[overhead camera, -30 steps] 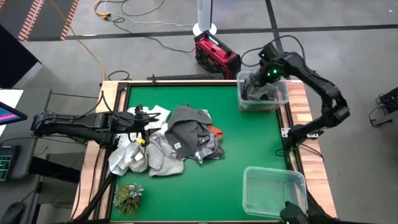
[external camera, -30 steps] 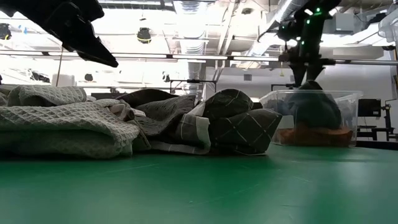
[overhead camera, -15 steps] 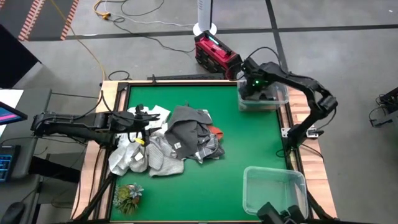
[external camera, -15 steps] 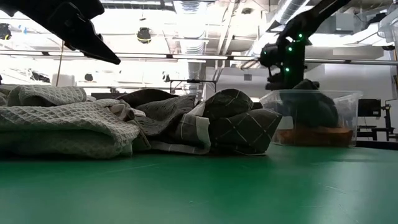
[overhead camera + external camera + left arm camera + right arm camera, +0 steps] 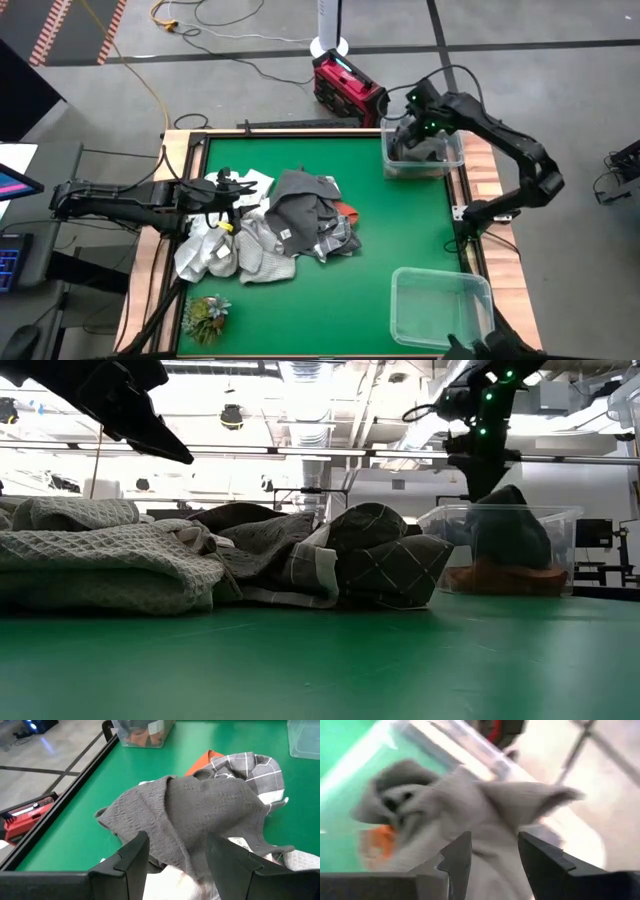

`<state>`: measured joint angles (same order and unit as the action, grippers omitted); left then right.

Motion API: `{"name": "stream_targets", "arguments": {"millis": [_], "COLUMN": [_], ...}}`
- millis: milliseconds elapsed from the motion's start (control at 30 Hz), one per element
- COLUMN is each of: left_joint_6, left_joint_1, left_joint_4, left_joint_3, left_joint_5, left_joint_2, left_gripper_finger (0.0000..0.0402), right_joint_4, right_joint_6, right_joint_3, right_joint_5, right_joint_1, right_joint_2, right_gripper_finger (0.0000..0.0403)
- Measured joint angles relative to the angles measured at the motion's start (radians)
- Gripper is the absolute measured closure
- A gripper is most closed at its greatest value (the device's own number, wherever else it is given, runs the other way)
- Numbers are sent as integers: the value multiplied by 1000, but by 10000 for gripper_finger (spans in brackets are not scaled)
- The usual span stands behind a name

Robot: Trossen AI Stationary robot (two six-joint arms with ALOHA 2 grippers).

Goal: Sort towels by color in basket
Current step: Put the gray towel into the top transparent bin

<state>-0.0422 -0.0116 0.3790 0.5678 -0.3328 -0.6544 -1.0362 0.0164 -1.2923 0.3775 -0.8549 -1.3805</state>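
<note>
white tag [image 5: 284, 234] on a grey towel [image 5: 297, 212], writing unreadable.

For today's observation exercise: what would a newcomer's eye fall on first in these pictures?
A heap of towels, grey, checked and white, sits left of centre on the green table. The right gripper hangs open over a clear bin of dark cloth at the far right corner. The left gripper waits open at the heap.

high: straight down | low: table-level | wrists: close, forward | shared: towels [image 5: 280, 225]
</note>
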Motion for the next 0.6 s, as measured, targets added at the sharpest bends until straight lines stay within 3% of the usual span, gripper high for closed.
{"name": "stream_targets", "arguments": {"millis": [133,300,600], "left_joint_6": [0,4,39], "left_joint_1": [0,0,0], "left_joint_4": [-1,-4,-3], "left_joint_3": [0,0,0], "left_joint_5": [0,1,1], "left_joint_2": [0,0,0], "left_gripper_finger": [221,221,221], "right_joint_4": [54,138,126], "right_joint_6": [0,19,35], "right_joint_3": [0,0,0], "right_joint_5": [102,99,69], "right_joint_1": [5,-38,-104], "right_joint_2": [21,0,-99], "right_gripper_finger": [202,205,213]}}
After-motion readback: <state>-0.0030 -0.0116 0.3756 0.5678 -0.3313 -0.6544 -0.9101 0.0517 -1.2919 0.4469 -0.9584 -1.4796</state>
